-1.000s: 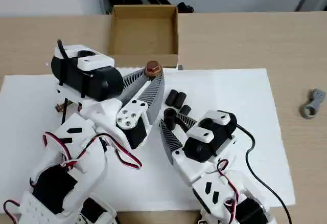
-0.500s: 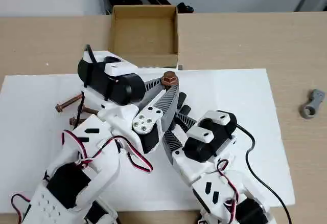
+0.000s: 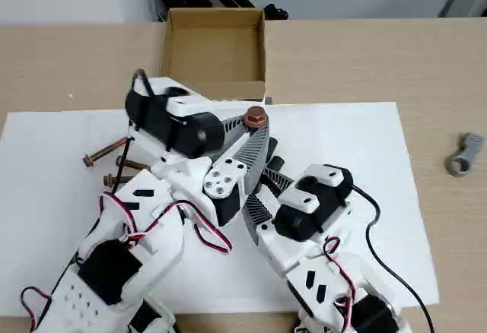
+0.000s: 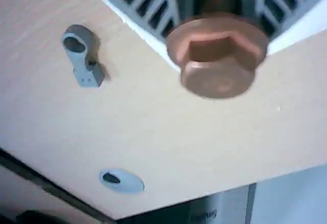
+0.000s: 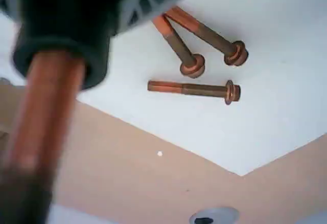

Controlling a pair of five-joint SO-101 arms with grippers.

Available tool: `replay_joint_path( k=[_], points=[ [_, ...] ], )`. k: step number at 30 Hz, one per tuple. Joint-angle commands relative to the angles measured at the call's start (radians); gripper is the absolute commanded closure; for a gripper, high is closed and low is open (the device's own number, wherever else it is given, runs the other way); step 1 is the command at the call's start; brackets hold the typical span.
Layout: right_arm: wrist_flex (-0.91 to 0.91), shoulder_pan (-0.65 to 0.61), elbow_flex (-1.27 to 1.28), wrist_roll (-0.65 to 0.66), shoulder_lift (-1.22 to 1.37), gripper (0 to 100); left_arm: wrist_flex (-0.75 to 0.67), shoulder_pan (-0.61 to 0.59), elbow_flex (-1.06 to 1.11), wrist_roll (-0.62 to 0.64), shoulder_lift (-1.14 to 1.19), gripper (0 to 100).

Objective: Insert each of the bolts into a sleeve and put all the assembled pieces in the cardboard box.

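Cardboard box (image 3: 217, 52) sits at far side of worktop (image 3: 365, 59), top open, its bare floor in plain view from my end. My left arm leans fwd over the white sheet (image 3: 335, 143) w/ left pincer (image 3: 256, 124) clamped on a bolt (image 3: 256, 115), head up, just short of the box's near wall. The right pincer (image 3: 265, 190) is right beneath, gripping a black sleeve (image 5: 61, 27) w/ the bolt's shank meeting its end. Four loose bolts (image 5: 194, 88) lie together on the sheet's left part, well apart from the box.

Loose bolts (image 5: 194, 88): four. Held bolt (image 4: 217, 55): one. Held sleeve (image 5: 61, 29): one. Box (image 3: 217, 52): one.
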Motion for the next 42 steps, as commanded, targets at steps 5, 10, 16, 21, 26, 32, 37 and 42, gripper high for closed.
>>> replay_joint_path(
  k=[5,10,16,21,26,32,37,42],
  points=[
    [-0.021,-0.012,-0.005,-0.008,-0.004,99.5,-0.037,-0.018,0.007,-0.011,0.002,100],
    [-0.024,-0.01,-0.005,-0.008,-0.004,99.5,0.023,-0.025,0.001,-0.012,-0.003,99],
    [-0.025,-0.008,-0.006,-0.008,-0.004,99.5,0.138,-0.023,0.007,-0.012,0.0,99],
    [-0.025,-0.01,-0.006,-0.008,-0.004,99.5,0.193,-0.023,0.002,-0.012,0.002,98],
    [-0.025,-0.01,-0.009,-0.008,-0.004,99.5,0.244,-0.025,0.001,-0.008,0.002,89],
    [-0.027,-0.008,-0.011,-0.008,-0.004,99.5,0.344,-0.031,0.001,-0.006,0.002,85],
    [-0.082,-0.007,-0.011,-0.006,0.002,99.5,0.394,-0.048,-0.013,0.034,0.002,83],
    [-0.099,0.044,-0.017,-0.006,0.004,99.5,0.489,-0.161,-0.134,0.038,0.002,82]
  ],
)
